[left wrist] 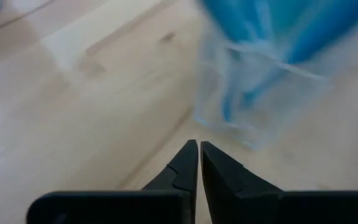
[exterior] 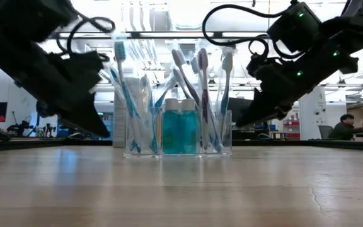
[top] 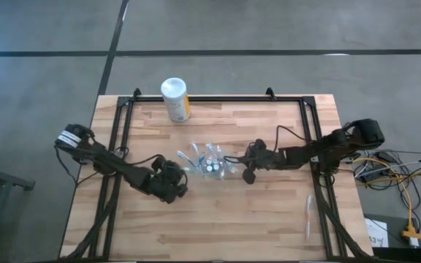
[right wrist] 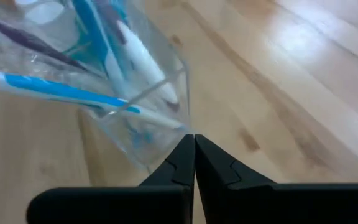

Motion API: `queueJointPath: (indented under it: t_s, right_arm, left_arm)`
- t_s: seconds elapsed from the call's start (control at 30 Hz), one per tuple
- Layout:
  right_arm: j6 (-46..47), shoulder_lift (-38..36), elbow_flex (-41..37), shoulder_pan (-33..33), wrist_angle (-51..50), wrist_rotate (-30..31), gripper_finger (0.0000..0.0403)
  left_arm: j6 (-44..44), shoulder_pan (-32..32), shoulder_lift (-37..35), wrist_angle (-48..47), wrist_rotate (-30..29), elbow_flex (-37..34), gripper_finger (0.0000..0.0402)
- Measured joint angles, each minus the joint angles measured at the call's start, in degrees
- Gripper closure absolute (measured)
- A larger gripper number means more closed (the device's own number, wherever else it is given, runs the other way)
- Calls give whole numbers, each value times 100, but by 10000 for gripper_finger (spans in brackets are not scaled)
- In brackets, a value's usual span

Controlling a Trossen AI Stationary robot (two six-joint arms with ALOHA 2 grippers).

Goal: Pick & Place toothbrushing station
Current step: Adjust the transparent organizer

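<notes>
Both wrist views show each hand (left wrist: 199,144) (right wrist: 194,138) pressed together beside the clear cup (exterior: 176,129), whose toothbrushes (exterior: 126,82) the low view shows upright

Dark arms, looping black cables

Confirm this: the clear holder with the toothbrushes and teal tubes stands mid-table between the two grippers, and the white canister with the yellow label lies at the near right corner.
Wrong about the canister. The high view shows the white canister at the far edge, left of centre. The clear holder with toothbrushes and teal tubes does stand mid-table between the left gripper and right gripper.
</notes>
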Motion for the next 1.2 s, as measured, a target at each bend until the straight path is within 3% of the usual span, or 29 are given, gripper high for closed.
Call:
queueJointPath:
  t_s: [0.43,0.53,0.6,0.87,1.2]
  right_arm:
    - [392,-1240,9,576,-1776,-147,394]
    - [454,-1713,101,688,-2021,-177,394]
    - [458,-1978,115,690,-2106,106,394]
    - [524,-2318,94,671,-2277,601,394]
    - [996,-1537,91,791,-2285,775,394]
  left_arm:
    - [1074,-549,-1267,-894,-77,-14,378]
    - [1286,-803,-1617,-660,-322,-68,378]
    - [1583,-876,-1691,-78,-164,-157,381]
    - [2455,-878,-683,1920,801,-388,393]
    - [2568,-379,264,2487,856,-385,395]
